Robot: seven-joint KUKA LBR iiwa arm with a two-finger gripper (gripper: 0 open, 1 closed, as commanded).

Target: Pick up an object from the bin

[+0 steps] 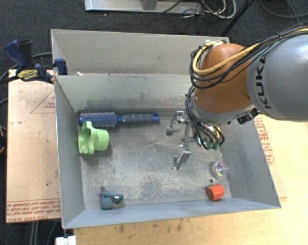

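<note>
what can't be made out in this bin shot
Camera view:
- back right corner of the bin, hidden behind the arm's orange cover
- small shiny thing by the right wall, too small to identify
- blue-grey thing at front left, too small to name
- end effector: height over the floor not judgeable from above

A blue hairbrush (118, 119) is lying flat at ten o'clock, a green plastic cup (93, 139) lying just beside its head; an orange block (214, 192) is sitting at five o'clock.

Bin (144, 177) with hairbrush (118, 119), cup (93, 139), block (214, 192)
</note>
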